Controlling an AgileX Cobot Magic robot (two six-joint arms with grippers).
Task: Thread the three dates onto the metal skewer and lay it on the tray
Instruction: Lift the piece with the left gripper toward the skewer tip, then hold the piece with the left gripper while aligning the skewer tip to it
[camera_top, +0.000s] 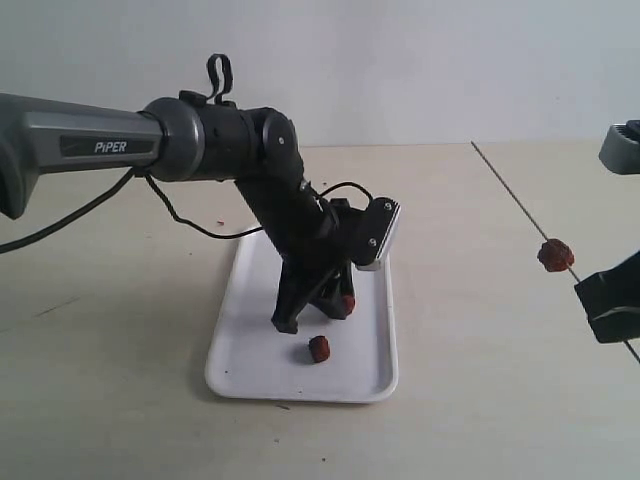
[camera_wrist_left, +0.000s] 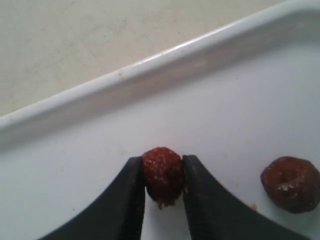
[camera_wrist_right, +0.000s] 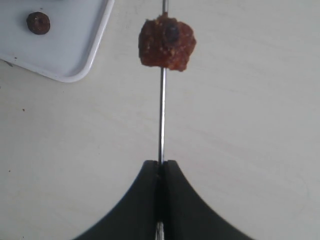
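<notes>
The white tray (camera_top: 228, 372) lies in the middle of the table. My left gripper (camera_top: 341, 303) reaches down into it, its jaws shut on one date (camera_wrist_left: 162, 172), both fingers touching its sides just above the tray floor (camera_wrist_left: 240, 100). A second date (camera_top: 319, 348) lies loose on the tray beside it (camera_wrist_left: 290, 184). At the right, my right gripper (camera_wrist_right: 161, 163) is shut on the metal skewer (camera_wrist_right: 161, 115), held above the table. A third date (camera_wrist_right: 166, 44) is threaded on that skewer (camera_top: 510, 195), a short way from the fingertips (camera_top: 556, 255).
The left arm and its cable (camera_top: 180, 215) stretch over the table's left side and the tray's far end. The beige table (camera_top: 120, 330) surrounds the tray. The tray's near corner (camera_wrist_right: 75, 70) and the loose date (camera_wrist_right: 38, 23) show in the right wrist view.
</notes>
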